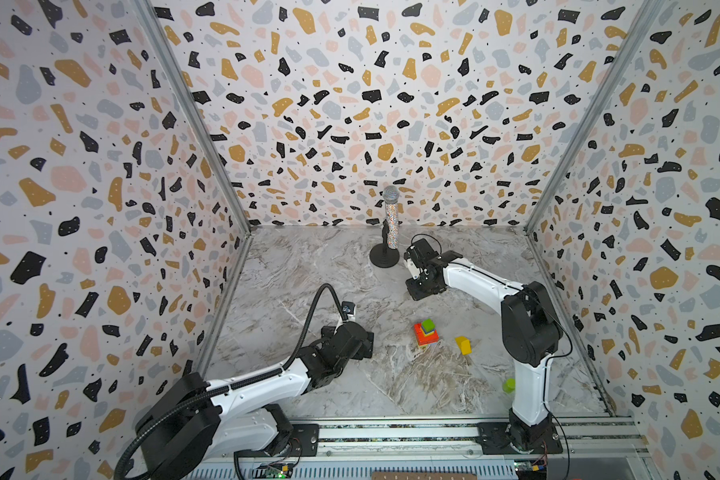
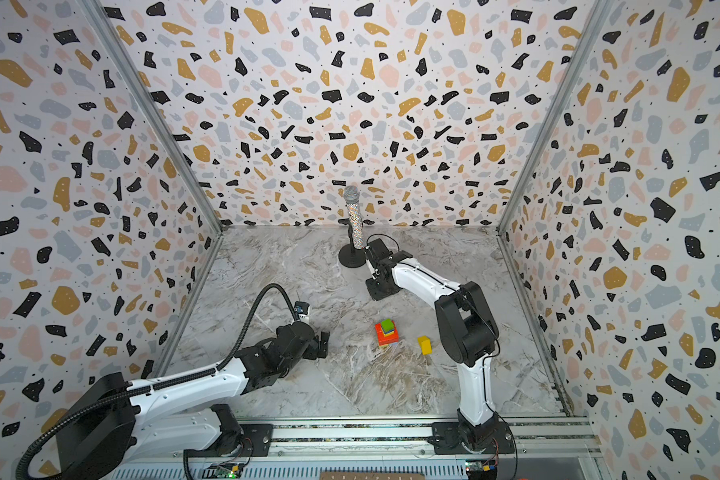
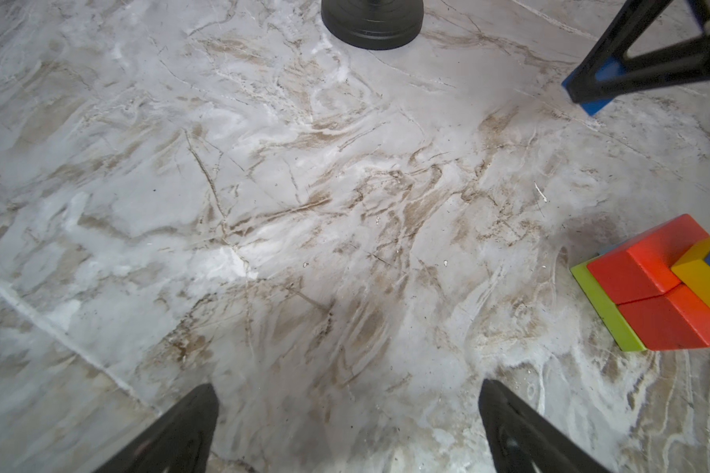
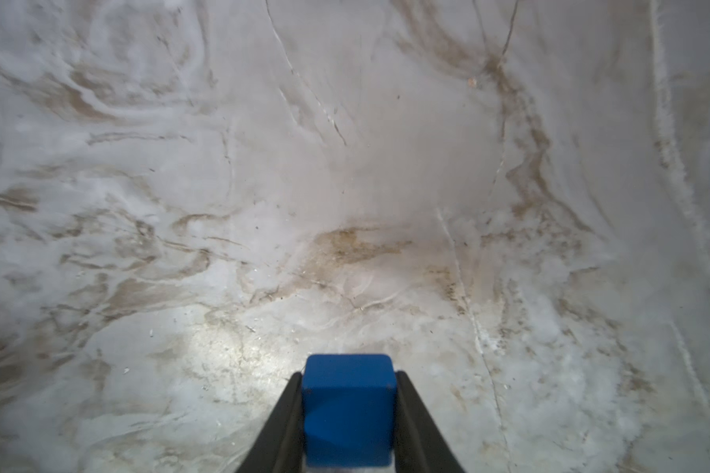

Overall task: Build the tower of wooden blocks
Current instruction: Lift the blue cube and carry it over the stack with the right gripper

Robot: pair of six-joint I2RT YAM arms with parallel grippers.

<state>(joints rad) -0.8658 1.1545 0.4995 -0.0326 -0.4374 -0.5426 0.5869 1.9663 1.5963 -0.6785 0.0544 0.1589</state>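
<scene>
Since dark blue block (image 4: 347, 413) is wanted on tower (image 1: 426, 333), right hand (image 4: 348, 376) clamps it, well apart; left hand (image 3: 347, 387) spread wide, empty, near tower, likely on standby.

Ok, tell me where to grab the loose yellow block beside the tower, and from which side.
Take the yellow block across its two opposite side faces, coming straight down from above. It lies alone on the marble table, apart from the tower, so both sides are free. The left pincer is open and empty; the right pincer holds a blue block.
</scene>
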